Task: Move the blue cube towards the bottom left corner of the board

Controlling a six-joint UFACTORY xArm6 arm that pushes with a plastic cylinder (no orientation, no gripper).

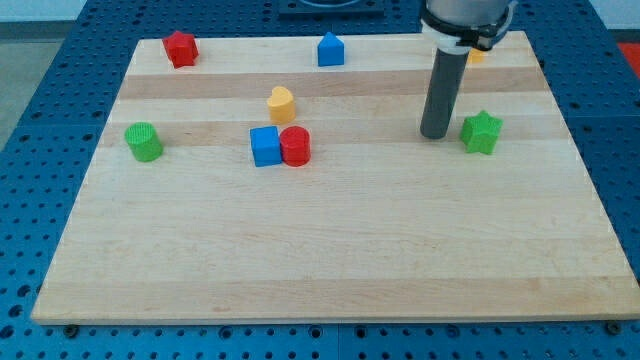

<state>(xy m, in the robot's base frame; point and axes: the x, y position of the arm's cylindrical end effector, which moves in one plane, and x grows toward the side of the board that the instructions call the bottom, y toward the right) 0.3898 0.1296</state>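
Blue cube [265, 146] sits mid-surface [330, 260] touching the red cylinder [295, 146], untouched, while my tip [434, 134], a bare tool grasping nothing, rests well apart beside the green star [481, 131], so the whole push toward the bottom-left corner seems left.

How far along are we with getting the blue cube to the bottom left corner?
Done: nothing visible yet. The blue cube sits near the board's middle, touching the red cylinder on its right. In hand: my tip is well to the view's right, just left of the green star, touching no block. Left: reach the cube's upper right side, which the cylinder crowds, and push it down-left.
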